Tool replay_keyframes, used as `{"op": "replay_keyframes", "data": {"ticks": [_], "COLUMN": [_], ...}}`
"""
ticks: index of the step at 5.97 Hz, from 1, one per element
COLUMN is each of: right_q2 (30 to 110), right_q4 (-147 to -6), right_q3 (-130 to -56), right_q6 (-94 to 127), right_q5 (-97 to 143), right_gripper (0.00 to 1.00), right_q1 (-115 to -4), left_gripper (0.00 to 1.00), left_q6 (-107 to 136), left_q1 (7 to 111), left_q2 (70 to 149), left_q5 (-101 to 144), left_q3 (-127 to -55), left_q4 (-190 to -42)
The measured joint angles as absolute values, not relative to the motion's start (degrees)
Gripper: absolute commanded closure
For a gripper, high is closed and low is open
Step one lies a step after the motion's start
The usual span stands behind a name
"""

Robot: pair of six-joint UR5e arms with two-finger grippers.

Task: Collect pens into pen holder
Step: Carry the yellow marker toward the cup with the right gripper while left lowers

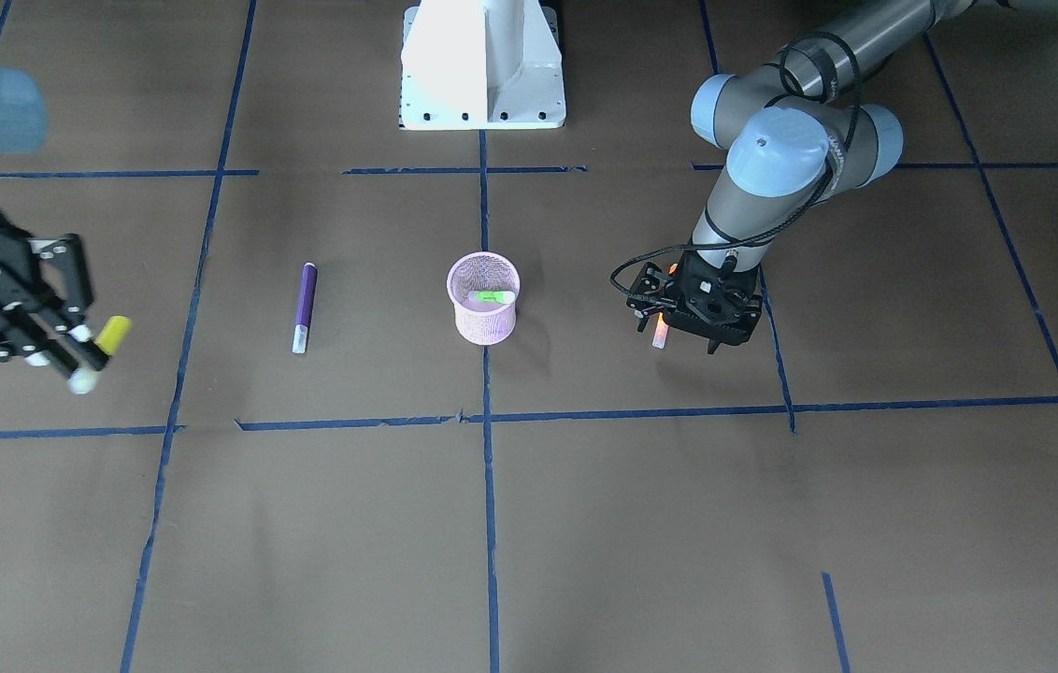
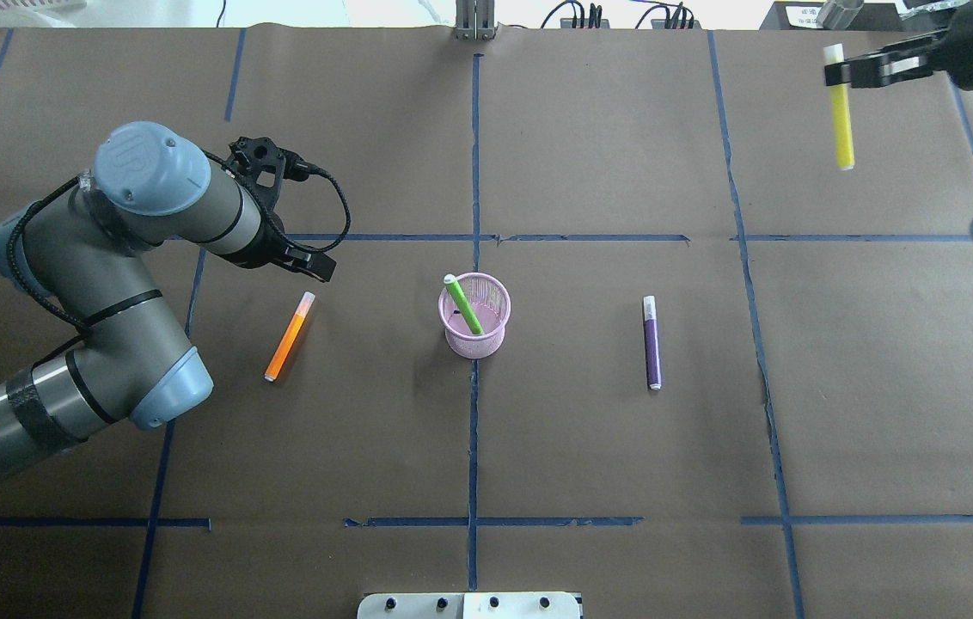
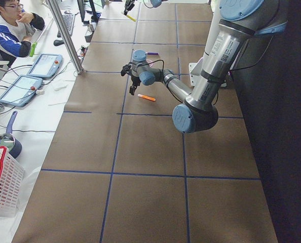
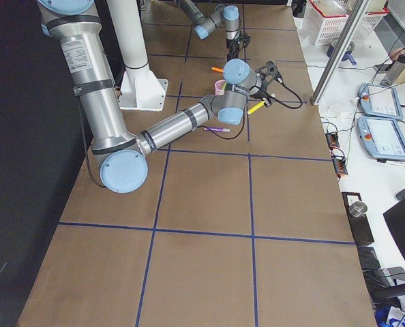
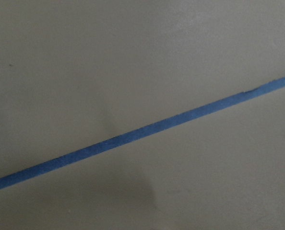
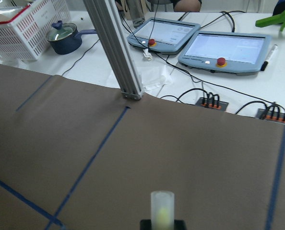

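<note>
Green pen (image 2: 467,309) leans inside the pen holder (image 2: 476,347), mid-surface. Right gripper (image 2: 837,76), raised near the far right corner, has its fingers clamped on a yellow pen (image 2: 841,120), likely for carrying. Left gripper (image 2: 315,265) hangs by the orange pen (image 2: 289,337); fingers are wide open. Purple pen (image 2: 651,344) lies untouched.

The pen holder (image 2: 493,337), a small round pink wire-mesh cup, is standing upright near the middle of the desk. The green pen (image 2: 465,308) is leaning inside it, its pale tip poking over the rim at about 11 o'clock. The orange pen (image 2: 290,336) is lying flat at the holder's 9 o'clock, apart from it, with its pale cap angling toward 1 o'clock. The purple pen (image 2: 651,343) is lying flat at 3 o'clock, farther off, cap pointing to 12. The yellow pen (image 2: 840,116) is hanging above the desk toward 2 o'clock, well apart, with the right tool (image 2: 837,76) gripping it near its pale cap.
</note>
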State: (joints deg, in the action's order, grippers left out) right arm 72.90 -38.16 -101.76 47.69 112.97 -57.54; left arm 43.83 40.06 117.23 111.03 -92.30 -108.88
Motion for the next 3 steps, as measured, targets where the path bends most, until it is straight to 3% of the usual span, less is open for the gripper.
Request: {"op": "replay_keyframes", "data": {"ticks": [3], "right_q2": [69.0], "right_q4": [-35.68], "right_q3": [-104.11], "right_q6": [51.44], "right_q5": [84.8], "right_gripper": [1.0], "right_q1": [-35.73], "left_gripper": [0.0], "left_q6": [43.77], "left_q1": [39.59], "left_q2": [117.1], "left_q5": [111.29], "left_q3": [-91.82], "left_q4": [-108.89]}}
